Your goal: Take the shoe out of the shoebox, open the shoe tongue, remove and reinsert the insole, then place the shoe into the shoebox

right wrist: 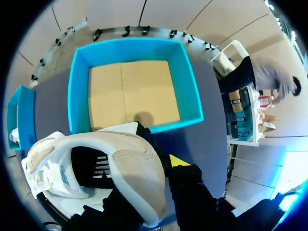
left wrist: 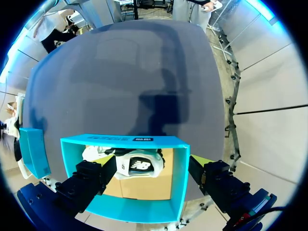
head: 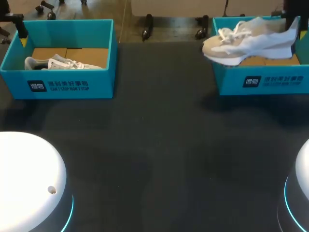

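head view: table [head: 159, 159], dark top. right shoebox [head: 270, 84], teal, at the far edge, taken as the reference for all places below. shoe [head: 241, 43], beige and white with white laces: aloft above the right shoebox, clear of its rim, lying roughly level, heel end over the box interior, toe reaching out past the box wall that faces the middle of the table. left shoebox [head: 72, 87], same teal: well apart from the right shoebox, along the same far edge. second shoe [head: 63, 63], white: well apart from the right shoebox, lying inside the other box. right wrist view: right gripper [right wrist: 142, 161] above and just short of the right shoebox, fingers clamped on the shoe's heel collar, one yellow tip outside the heel, the other finger inside the opening; brown cardboard floor [right wrist: 130, 91] of the right shoebox showing ahead of the gripper, beyond the shoe. left wrist view: left gripper [left wrist: 151, 162] well apart from the right shoebox, above the left shoebox, fingers spread wide, nothing gripped, the second shoe visible below and between them, no contact to be made out.
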You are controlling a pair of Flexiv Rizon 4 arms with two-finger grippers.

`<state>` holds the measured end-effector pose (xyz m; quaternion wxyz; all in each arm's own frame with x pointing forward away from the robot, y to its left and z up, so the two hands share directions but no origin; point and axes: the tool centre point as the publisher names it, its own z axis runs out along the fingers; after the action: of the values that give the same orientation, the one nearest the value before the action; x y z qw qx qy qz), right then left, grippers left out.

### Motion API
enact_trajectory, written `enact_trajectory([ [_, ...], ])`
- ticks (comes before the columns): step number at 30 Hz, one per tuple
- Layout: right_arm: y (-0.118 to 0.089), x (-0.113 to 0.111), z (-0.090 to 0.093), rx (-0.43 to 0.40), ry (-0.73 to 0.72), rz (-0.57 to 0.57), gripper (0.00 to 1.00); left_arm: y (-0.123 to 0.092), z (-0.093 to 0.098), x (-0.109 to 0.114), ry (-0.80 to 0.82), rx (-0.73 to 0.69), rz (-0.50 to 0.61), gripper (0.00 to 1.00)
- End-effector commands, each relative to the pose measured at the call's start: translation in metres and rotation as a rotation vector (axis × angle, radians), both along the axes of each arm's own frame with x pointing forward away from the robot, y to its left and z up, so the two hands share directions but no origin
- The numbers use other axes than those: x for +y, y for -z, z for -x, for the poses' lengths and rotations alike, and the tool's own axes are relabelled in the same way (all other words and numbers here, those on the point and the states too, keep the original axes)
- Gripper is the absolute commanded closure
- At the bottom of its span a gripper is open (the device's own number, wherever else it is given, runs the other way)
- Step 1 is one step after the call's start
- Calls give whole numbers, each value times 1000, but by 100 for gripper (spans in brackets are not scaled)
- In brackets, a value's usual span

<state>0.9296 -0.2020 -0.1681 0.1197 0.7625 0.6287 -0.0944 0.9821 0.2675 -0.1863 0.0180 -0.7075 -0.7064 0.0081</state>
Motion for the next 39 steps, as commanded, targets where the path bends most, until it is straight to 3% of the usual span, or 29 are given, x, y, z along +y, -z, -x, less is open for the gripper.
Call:
enact_trajectory([
  [1, 3, 13, 36, -221, -58, 42, 100, -1, 0, 0, 1, 1, -3, 0],
  [7, 24, 48, 68, -167, -27, 65, 100, -1, 0, 0, 1, 1, -3, 0],
  [34, 24, 48, 68, -167, -27, 65, 100, -1, 0, 0, 1, 1, -3, 0],
  [39, 41, 66, 68, -137, -56, 105, 100, -1, 0, 0, 1, 1, -3, 0],
])
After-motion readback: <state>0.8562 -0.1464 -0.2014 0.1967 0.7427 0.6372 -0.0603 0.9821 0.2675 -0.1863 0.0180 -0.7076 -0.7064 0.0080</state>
